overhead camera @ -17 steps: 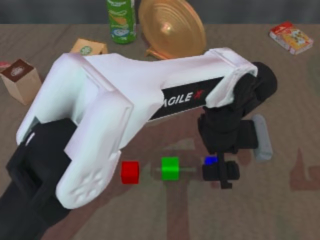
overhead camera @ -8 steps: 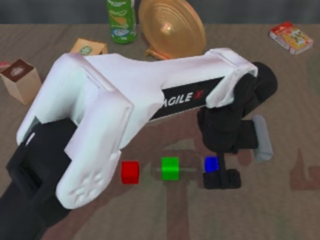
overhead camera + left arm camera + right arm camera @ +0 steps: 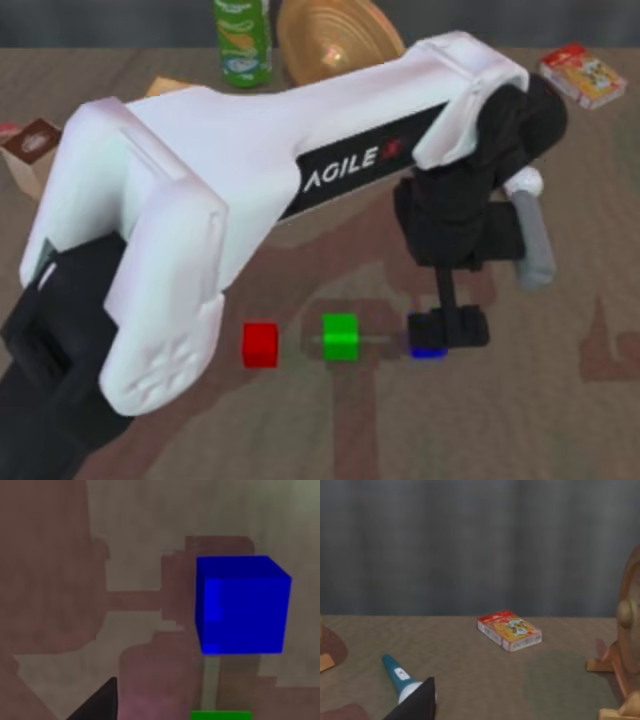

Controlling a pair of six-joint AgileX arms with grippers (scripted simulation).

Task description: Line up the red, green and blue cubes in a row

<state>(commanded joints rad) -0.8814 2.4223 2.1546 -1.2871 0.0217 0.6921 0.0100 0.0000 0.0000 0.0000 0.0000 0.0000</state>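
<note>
Left gripper (image 3: pixel 447 328) poised over blue cube (image 3: pixel 428 350), partly hiding it; finger spread unclear. Green cube (image 3: pixel 340 336) beside, red cube (image 3: pixel 260 344) beyond.

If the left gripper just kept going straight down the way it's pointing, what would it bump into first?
Probably the blue cube, which sits on the table right under the left gripper. Its height above the cube is unclear.
</note>
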